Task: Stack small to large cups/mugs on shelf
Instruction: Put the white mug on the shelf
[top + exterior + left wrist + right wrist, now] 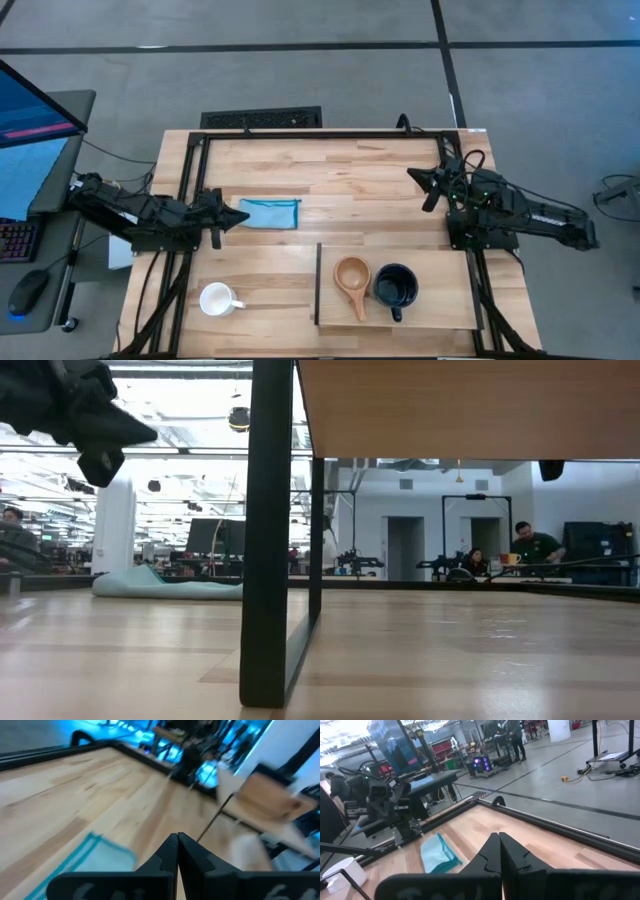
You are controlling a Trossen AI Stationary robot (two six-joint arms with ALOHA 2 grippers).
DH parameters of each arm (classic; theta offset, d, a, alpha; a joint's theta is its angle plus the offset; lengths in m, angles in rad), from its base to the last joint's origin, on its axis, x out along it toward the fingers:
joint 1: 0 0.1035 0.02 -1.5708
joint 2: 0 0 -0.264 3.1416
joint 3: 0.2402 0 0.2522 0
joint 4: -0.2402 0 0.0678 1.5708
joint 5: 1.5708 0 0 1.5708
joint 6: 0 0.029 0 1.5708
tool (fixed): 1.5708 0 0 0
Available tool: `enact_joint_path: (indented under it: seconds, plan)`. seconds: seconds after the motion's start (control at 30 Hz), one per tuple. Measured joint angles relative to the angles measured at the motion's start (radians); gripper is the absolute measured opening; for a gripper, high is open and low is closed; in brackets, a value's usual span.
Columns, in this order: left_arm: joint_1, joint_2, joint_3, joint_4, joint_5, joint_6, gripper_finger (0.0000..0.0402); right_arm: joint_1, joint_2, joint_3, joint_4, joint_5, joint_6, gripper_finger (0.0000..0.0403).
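The tan wooden cup [351, 274] and the glossy black mug [396, 285] stand side by side on the light-wood shelf [445, 290] at the near right, both upright with handles toward the near edge. The white mug [215, 298] stands upright on the planked tabletop at the near left, also seen in the right wrist view [340, 872]. My left gripper [240, 216] hovers shut at the table's left, its tips just short of the blue cloth [272, 213]. My right gripper [412, 174] hovers shut at the right, beyond the shelf's far edge, pointing left.
The blue cloth [440, 852] lies flat left of the table's middle. In the low view the shelf board [450, 410] stands raised on a dark frame leg [265, 530]. A black rail frame [320, 133] borders the table. People sit in the room behind.
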Motion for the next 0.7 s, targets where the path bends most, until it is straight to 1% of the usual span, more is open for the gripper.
enact_joint_path:
  seconds: [0.1,0.2,0.47,0.7]
  plan:
    - [0.0,0.0,0.0,0.035,0.012,-0.002,0.0,0.0,0.0,0.0,0.0,0.0,0.0,0.001]
    - [0.0,0.0,0.0,0.012,0.005,0.022,0.0,0.0,0.0,0.0,0.0,0.003,0.0,0.001]
    - [0.0,0.0,0.0,-0.01,-0.046,0.007,0.0,0.0,0.0,0.0,0.0,0.003,0.0,0.001]
    - [0.0,0.0,0.0,-0.009,-0.051,0.006,0.0,0.0,0.0,0.0,-0.001,0.003,-0.001,0.0011]
